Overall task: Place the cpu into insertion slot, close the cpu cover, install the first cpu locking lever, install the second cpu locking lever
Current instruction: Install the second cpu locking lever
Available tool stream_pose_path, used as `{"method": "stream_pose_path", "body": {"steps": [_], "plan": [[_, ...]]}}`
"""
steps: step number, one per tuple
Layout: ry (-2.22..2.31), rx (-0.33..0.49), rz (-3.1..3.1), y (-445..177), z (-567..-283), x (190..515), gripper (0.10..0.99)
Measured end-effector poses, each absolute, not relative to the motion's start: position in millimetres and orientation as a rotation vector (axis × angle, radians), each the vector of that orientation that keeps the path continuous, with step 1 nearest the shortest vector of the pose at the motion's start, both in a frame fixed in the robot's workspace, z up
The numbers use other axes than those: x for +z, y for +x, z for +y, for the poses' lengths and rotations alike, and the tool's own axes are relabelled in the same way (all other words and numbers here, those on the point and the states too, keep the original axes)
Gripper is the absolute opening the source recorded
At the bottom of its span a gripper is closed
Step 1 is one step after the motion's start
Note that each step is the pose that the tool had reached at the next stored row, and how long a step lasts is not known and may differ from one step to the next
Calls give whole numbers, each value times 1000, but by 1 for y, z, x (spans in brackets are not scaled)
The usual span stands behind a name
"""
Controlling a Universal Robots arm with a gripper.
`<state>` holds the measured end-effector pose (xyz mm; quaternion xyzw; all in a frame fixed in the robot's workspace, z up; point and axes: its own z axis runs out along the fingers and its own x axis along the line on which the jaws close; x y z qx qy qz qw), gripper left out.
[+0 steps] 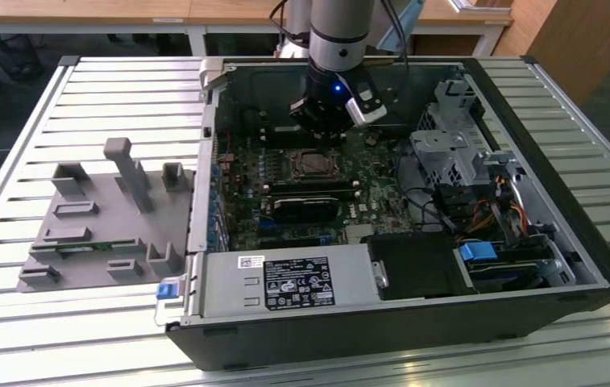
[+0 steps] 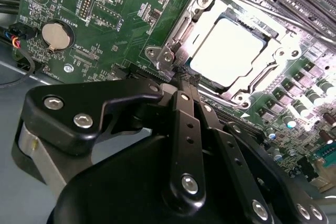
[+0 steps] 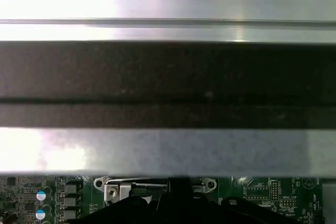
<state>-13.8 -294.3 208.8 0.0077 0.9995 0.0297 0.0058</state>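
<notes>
In the second wrist view the cpu [image 2: 231, 51], a square chip with a pale silver top, lies flat in the insertion slot [image 1: 313, 164] on the green motherboard. The cpu cover [image 2: 206, 2], a silver frame, lies down around it, and the chip shows through its window. My gripper [image 2: 184, 78] has its black fingers [image 2: 181, 108] drawn together, tips at the socket's corner beside a silver screwed bracket [image 2: 164, 56]. Nothing shows between the tips. In the exterior view the gripper [image 1: 324, 135] hangs inside the open computer case just behind the socket.
Black memory sticks [image 1: 307, 193] lie in front of the socket. A drive cage [image 1: 450, 153] and cables stand at the exterior view's right, and the power supply [image 1: 283, 282] at the front. A grey fixture [image 1: 101, 218] sits on the slatted table. The case wall [image 3: 168, 77] is close by.
</notes>
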Motion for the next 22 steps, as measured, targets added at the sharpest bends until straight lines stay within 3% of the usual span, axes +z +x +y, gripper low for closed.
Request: {"method": "stream_pose_path", "body": {"steps": [22], "plan": [[24,92,3129,-14,-303,209,106]]}}
